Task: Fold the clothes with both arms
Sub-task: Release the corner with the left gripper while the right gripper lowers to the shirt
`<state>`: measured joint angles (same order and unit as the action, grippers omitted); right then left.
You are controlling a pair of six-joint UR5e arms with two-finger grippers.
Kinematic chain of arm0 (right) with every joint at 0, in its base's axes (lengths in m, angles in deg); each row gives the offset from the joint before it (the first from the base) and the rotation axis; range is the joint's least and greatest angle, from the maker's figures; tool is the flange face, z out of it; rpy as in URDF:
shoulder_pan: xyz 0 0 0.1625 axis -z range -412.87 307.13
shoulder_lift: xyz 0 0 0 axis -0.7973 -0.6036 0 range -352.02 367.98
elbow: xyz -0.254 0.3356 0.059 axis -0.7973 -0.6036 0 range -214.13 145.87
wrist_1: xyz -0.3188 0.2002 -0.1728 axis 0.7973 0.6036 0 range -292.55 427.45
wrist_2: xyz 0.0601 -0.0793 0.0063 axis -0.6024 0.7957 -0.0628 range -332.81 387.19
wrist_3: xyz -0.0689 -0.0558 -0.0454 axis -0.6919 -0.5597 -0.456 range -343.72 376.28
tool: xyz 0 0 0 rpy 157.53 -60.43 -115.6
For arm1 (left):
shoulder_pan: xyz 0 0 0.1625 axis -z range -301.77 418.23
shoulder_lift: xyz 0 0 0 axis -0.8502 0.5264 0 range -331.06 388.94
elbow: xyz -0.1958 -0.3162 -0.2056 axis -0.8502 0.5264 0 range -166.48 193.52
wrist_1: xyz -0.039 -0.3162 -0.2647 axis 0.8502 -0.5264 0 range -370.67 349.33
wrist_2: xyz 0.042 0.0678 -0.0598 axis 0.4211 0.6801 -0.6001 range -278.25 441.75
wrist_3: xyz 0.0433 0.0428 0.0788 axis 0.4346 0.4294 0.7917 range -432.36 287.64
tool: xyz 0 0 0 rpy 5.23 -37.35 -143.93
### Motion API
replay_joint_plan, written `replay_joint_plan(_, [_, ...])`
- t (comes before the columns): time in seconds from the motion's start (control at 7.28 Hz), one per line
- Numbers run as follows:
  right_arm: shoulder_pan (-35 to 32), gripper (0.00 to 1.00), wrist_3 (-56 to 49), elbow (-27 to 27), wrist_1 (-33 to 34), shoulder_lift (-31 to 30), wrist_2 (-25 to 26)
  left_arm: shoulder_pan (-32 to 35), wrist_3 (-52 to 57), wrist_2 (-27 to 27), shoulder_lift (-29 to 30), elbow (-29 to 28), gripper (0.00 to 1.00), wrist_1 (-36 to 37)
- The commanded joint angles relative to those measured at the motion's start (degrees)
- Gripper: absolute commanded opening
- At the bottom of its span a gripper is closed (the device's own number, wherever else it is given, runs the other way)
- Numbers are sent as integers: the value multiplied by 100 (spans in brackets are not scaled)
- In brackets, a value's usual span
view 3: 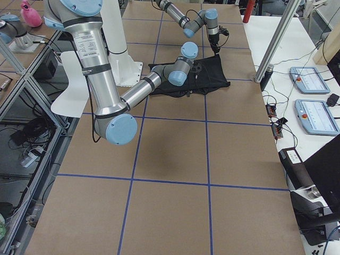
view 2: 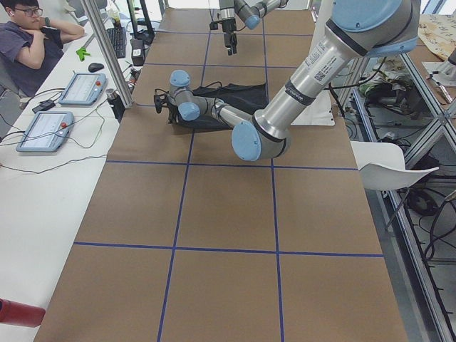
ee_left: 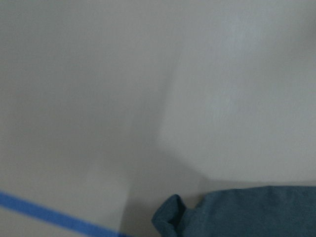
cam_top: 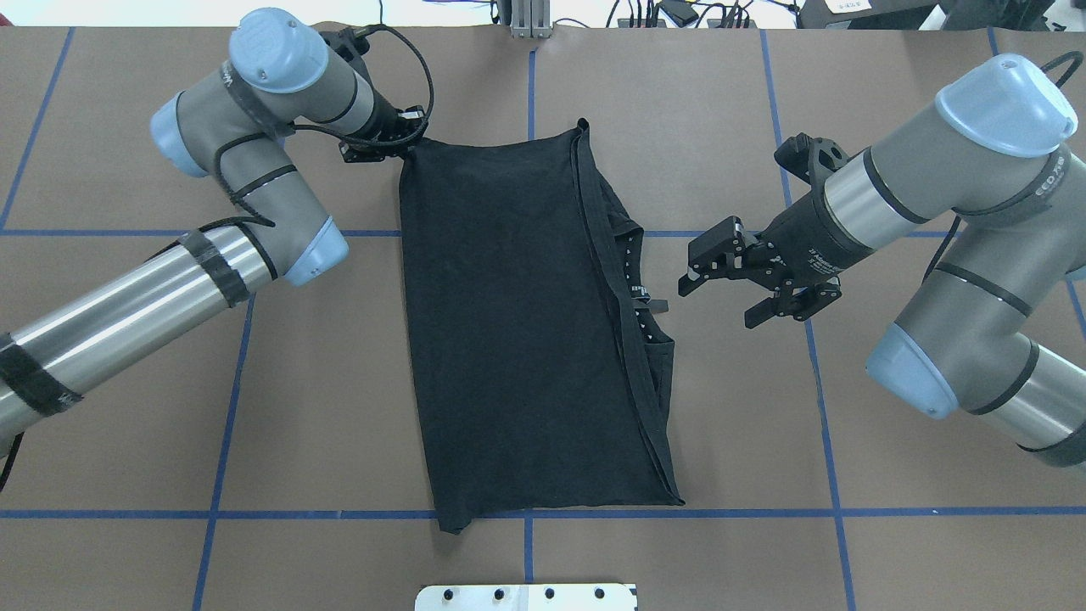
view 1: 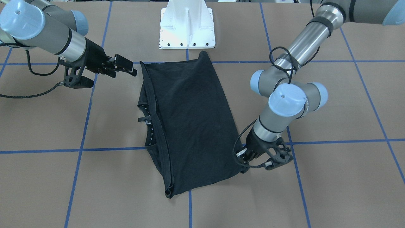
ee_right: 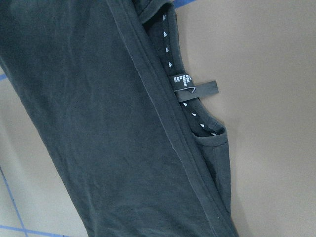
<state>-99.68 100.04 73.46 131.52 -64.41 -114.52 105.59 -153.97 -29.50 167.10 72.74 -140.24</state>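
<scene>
Closest to the robot's edge of the tabletop, the black T-shirt starts, a long folded strip running mid-tabletop straight toward the far edge. Its collar faces the right edge. Halfway along, the right claw hovers beside the collar, jaws apart, holding nothing. At the strip's far left corner sits the left claw; clamped or not, nobody can tell. One fold looks done; shortening the strip looks not yet done.

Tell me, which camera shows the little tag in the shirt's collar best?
The right wrist-mounted view: the tag is close and large there. The overhead and front-facing views show only a tiny strip. The side views and left wrist view don't show it.
</scene>
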Motion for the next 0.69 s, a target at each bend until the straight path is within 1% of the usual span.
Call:
replay_joint_plan(0.0, [-4, 100, -9, 7, 0, -2, 73, 10, 249, 173, 264, -596, 0, -569])
replay_joint_plan(0.14, [5, 100, 0, -1, 0, 6, 108, 28, 486, 174, 264, -588, 0, -561])
replay_joint_plan(0.27, [31, 100, -9, -10, 0, 41, 300, 36, 767, 208, 255, -588, 88, -543])
replay_joint_plan(0.41, [49, 100, 0, 25, 9, 42, 450, 132, 830, 278, 255, -492, 100, -543])
replay_joint_plan(0.55, [258, 100, -9, 16, 26, 155, 721, 264, 866, 201, 238, -317, 100, -526])
